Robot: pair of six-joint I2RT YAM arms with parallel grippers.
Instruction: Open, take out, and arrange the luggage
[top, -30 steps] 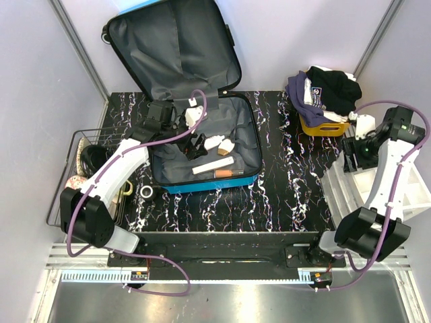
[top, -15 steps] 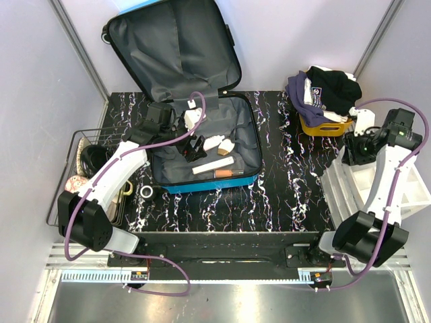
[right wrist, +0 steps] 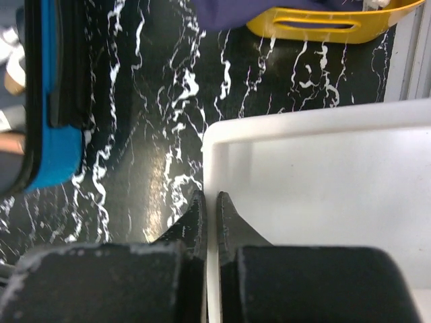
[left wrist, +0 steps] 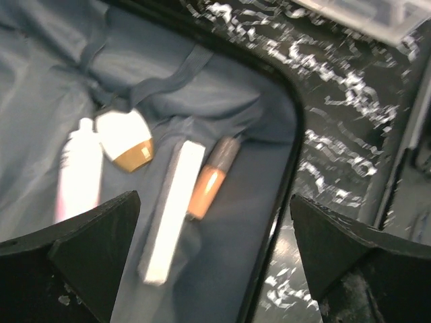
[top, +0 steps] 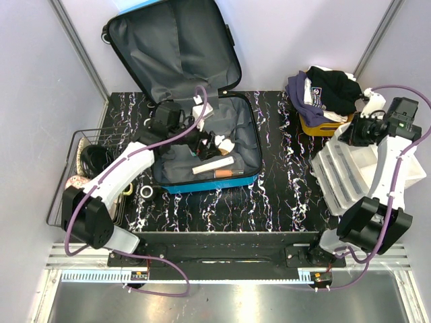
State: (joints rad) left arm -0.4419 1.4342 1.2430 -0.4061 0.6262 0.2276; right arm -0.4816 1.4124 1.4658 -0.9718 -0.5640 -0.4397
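Right wrist shows right pincer (right wrist: 210, 217) now shut, seemingly on organiser (right wrist: 283, 126) rim; left pincer (left wrist: 213, 199) wider, empty.

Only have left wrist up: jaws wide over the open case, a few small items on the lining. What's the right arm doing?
Observer: The right gripper is shut on the rim of the white organiser, far right.
Operator: Lid position?
Observer: The luggage lid stands open at the back, grey lining showing.
Operator: Anything else out there?
Observer: Clothes heaped on a yellow bin, back right.
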